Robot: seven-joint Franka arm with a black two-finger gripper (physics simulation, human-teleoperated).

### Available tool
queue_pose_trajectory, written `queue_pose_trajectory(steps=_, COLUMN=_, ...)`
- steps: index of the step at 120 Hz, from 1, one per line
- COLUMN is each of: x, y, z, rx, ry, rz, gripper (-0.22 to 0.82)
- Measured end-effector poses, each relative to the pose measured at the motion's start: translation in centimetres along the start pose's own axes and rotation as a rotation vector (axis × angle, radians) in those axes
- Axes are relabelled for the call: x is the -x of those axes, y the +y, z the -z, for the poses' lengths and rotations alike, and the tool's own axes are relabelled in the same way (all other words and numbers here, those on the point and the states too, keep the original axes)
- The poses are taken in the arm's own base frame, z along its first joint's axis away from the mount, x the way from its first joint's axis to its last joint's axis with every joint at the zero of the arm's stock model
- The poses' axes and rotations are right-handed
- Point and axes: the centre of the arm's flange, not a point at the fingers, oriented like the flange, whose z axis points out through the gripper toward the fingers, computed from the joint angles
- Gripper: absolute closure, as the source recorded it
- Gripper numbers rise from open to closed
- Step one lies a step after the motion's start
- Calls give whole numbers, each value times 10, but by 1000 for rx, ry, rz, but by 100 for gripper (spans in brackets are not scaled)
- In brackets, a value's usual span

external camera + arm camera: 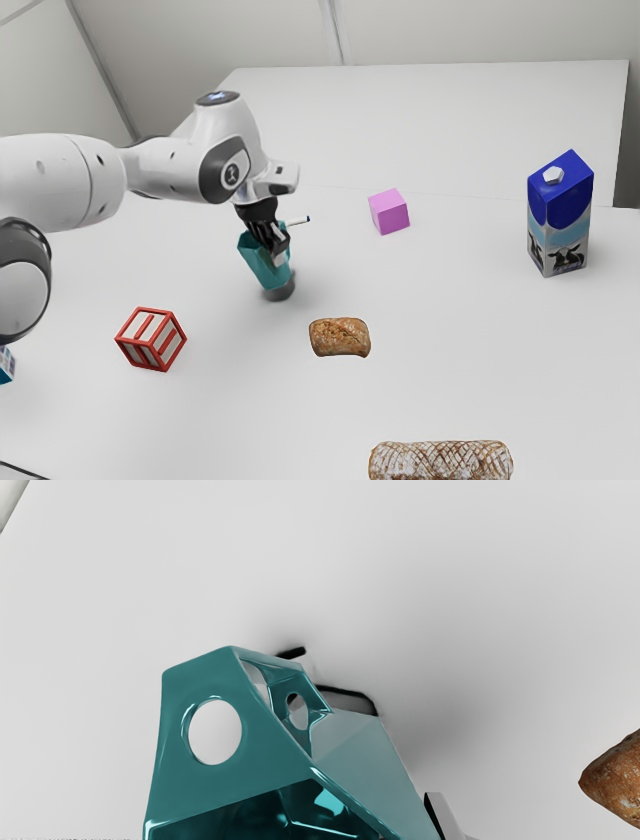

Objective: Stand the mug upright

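On the white tabletop (470, 350), a blue-topped milk carton (560, 215) stands upright and capped, well apart from the arm. A crusty loaf (440, 462) lies nearest the camera. The teal mug (258, 262) is tilted at the jaws (273, 240); whether they are open or gripping it cannot be told, nor whether it holds anything. Around it are a red-edged cube (151, 339), a bread roll (340, 337) and a pink cube (389, 212).
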Motion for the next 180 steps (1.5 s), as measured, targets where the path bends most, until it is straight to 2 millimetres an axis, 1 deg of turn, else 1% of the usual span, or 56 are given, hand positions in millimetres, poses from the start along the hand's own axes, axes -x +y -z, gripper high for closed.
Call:
queue_pose_trajectory(steps=23, x=1, y=0, z=-14, rx=-5, ry=-7, rz=29, gripper=76)
queue_pose_trajectory(steps=48, x=3, y=-1, z=-18, rx=-8, ry=-2, rz=54, gripper=76)
queue_pose_trajectory(steps=55, x=3, y=-1, z=-18, rx=-8, ry=1, rz=60, gripper=74)
queue_pose_trajectory(steps=81, x=3, y=-1, z=-18, rx=-4, ry=7, rz=75, gripper=63)
queue_pose_trajectory(steps=106, x=3, y=0, z=-14, rx=-3, ry=15, rz=86, gripper=44)
queue_pose_trajectory(steps=121, x=2, y=0, z=-10, rx=-4, ry=22, rz=89, gripper=36)
queue_pose_trajectory(steps=133, x=3, y=1, z=3, rx=-10, ry=41, rz=89, gripper=31)
queue_pose_trajectory(steps=144, x=5, y=3, z=25, rx=-17, ry=72, rz=90, gripper=28)
queue_pose_trajectory(steps=161, x=5, y=13, z=60, rx=-23, ry=120, rz=78, gripper=25)
queue_pose_trajectory(steps=169, x=-2, y=7, z=80, rx=-27, ry=140, rz=84, gripper=20)
queue_pose_trajectory(steps=175, x=-12, y=-1, z=99, rx=-33, ry=153, rz=92, gripper=16)
queue_pose_trajectory(steps=180, x=-20, y=-8, z=110, rx=-34, ry=153, rz=97, gripper=13)
